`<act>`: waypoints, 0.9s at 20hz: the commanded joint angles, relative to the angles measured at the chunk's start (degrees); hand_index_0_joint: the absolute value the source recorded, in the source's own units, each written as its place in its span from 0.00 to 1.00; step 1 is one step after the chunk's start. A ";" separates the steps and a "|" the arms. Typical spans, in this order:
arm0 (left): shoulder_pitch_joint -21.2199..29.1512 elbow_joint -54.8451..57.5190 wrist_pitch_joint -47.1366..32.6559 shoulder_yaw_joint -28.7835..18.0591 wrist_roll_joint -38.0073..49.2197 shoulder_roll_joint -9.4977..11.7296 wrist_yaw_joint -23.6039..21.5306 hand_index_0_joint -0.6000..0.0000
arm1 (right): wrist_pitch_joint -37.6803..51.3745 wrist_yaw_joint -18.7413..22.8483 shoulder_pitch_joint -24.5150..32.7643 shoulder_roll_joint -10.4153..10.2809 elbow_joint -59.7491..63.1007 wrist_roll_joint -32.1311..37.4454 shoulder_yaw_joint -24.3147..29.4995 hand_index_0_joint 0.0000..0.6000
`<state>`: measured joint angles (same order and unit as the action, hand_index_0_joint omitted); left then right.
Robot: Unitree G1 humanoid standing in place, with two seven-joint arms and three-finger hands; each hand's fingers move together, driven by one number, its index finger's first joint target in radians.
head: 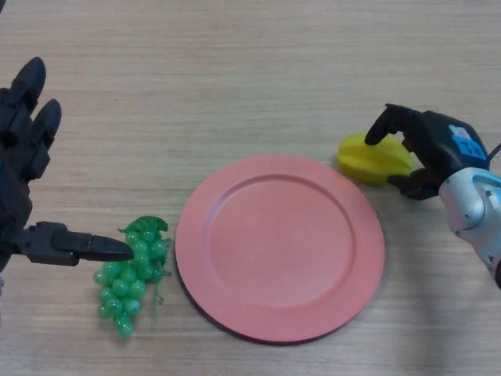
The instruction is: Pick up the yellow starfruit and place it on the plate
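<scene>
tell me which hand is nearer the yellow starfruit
Right. The right hand has its fingers curled round the yellow starfruit, just off the pink plate's right rim. The left hand is open at the far left, by the green plastic grapes.

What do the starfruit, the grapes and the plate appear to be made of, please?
The yellow starfruit looks like moulded plastic, smooth and evenly coloured. The green grapes seem to be glossy, slightly translucent plastic, with small highlights on the beads. The pink plate appears to be matte plastic or melamine, uniform and without glare; it could also be glazed ceramic.
</scene>
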<state>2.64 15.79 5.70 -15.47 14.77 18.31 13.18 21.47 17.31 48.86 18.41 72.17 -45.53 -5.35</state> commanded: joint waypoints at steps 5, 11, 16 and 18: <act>1.64 5.14 -6.64 -4.73 1.39 3.17 0.12 1.00 | 2.91 -0.23 2.26 3.94 -12.24 7.04 6.40 1.00; 2.24 6.16 -4.94 -3.80 2.21 2.70 0.28 1.00 | -4.26 -8.33 -5.17 2.31 -32.34 13.35 7.88 1.00; 2.51 6.22 -4.60 -3.41 2.83 2.57 0.24 1.00 | -20.57 -17.53 -13.20 -2.90 -57.99 29.93 7.83 1.00; 2.86 6.15 -4.17 -3.20 2.90 2.77 0.30 1.00 | -25.36 -17.90 -16.22 -4.74 -65.46 34.48 6.97 1.00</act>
<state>3.17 18.40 5.94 -15.73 15.10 18.19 13.52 -8.48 -0.99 29.57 12.82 9.67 -12.64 0.48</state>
